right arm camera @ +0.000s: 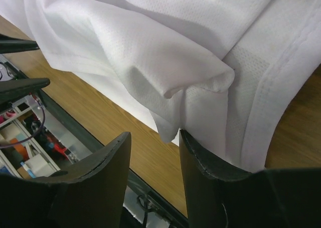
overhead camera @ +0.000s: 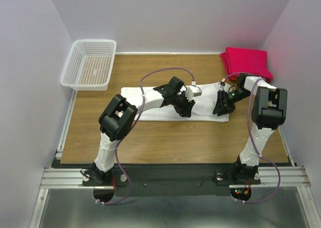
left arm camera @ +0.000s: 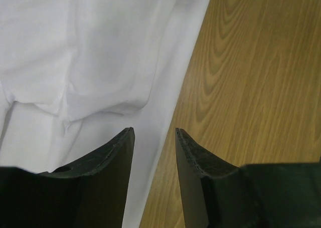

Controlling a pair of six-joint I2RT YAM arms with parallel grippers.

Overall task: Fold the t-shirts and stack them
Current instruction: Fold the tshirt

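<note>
A white t-shirt [overhead camera: 150, 107] lies spread and partly folded across the middle of the wooden table [overhead camera: 165, 143]. My left gripper [overhead camera: 184, 109] hovers over its near edge, open. In the left wrist view [left arm camera: 154, 133] the hem of the white t-shirt [left arm camera: 75, 47] runs between the fingers and nothing is pinched. My right gripper [overhead camera: 220, 109] is at the shirt's right end, open [right arm camera: 155, 134]. Bunched folds of the white t-shirt [right arm camera: 150, 47] hang just past its tips, and cloth rests against the right finger [right arm camera: 200, 158]. Folded red t-shirts [overhead camera: 247, 62] sit at the back right corner.
A white lattice basket [overhead camera: 90, 65] stands at the back left corner, half off the table. White walls close in on the left, back and right. Bare wood [left arm camera: 261, 77] lies right of the shirt's hem. The table's near edge and metal rail [overhead camera: 170, 175] run by the arm bases.
</note>
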